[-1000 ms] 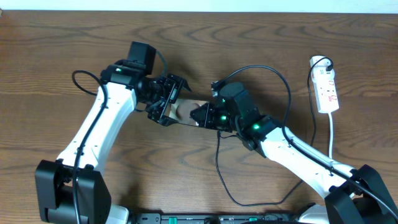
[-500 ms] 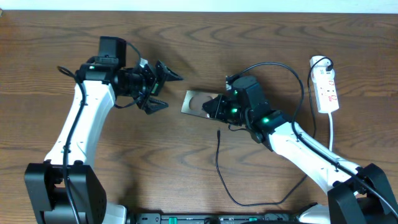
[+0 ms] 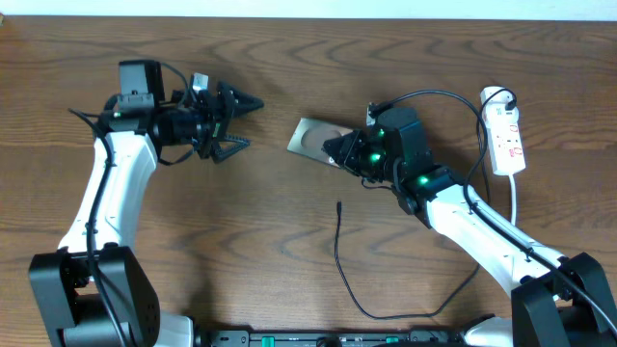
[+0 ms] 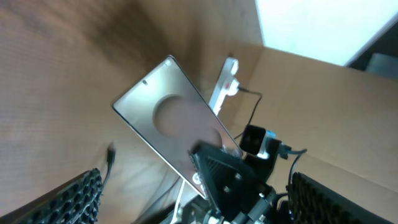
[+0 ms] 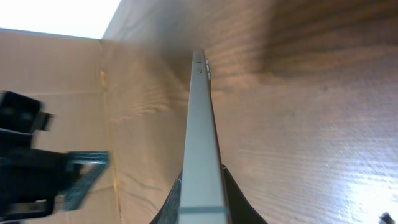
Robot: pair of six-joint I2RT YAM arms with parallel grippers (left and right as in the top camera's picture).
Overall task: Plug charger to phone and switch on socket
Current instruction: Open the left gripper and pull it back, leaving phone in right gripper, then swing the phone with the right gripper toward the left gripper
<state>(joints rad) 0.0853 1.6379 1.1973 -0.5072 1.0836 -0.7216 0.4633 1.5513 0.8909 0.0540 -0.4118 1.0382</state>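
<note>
The phone (image 3: 310, 141), a flat bronze-grey slab with a pale round graphic, blade-thin when seen edge-on from the right wrist, is at the middle of the table (image 3: 241, 251), one end pinched by the right gripper (image 3: 339, 150), with the left gripper (image 3: 241, 123) gaping wide and empty.

Dark brown wood-grain counter (image 3: 289, 241), with broad swirling figure in the grain. A pale strip of wall (image 3: 308, 8) runs along the far edge. Wrist views: plain tan cardboard-like panel (image 5: 62, 81) stands past the counter's edge, bright white above it. Soft glare patches on the wood.
</note>
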